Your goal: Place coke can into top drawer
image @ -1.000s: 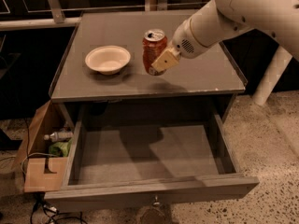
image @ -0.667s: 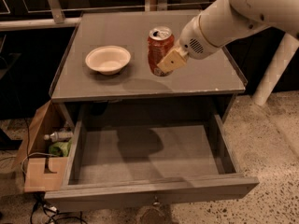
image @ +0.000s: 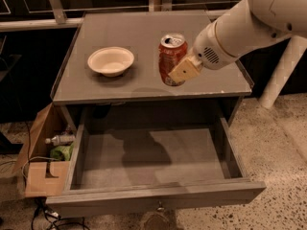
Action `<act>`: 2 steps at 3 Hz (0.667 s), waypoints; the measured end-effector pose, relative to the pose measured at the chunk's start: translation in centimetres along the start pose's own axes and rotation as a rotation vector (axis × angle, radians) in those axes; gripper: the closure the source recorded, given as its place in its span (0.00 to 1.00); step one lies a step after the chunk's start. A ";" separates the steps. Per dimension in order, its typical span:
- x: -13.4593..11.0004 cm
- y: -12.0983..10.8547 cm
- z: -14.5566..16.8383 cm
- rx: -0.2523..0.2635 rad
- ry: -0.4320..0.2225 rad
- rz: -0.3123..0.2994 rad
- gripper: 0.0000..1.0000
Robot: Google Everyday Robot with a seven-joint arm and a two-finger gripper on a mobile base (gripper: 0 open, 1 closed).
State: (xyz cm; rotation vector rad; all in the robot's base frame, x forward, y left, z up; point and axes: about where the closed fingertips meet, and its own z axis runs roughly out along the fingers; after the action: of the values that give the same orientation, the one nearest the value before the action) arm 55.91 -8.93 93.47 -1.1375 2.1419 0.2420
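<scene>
Okay, camera view: hand (image: 176, 72) clamped on the upright coke can (image: 171, 49), held over worktop (image: 134, 32) near its front edge. Top drawer (image: 153, 195) pulled open below, grey bottom showing. White bowl (image: 111, 60) on worktop left of can. Cardboard box (image: 41, 178) on floor holds a bottle (image: 60, 140).

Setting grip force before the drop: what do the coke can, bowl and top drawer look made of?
The coke can, held in the claw over the front of the cabinet top: thin metal, likely aluminium; glossy red print, shiny silver lid. The bowl: matte off-white, paper or plastic, unclear. The top drawer: probably painted wood; flat matte grey boards.
</scene>
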 end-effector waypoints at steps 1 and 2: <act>1.5 -1.4 -1.0 0.052 0.028 0.029 1.00; 4.5 -1.8 -2.4 0.107 0.061 0.094 1.00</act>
State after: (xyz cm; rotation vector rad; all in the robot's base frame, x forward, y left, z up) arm 54.49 -14.08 92.61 -0.9969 2.2369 0.1345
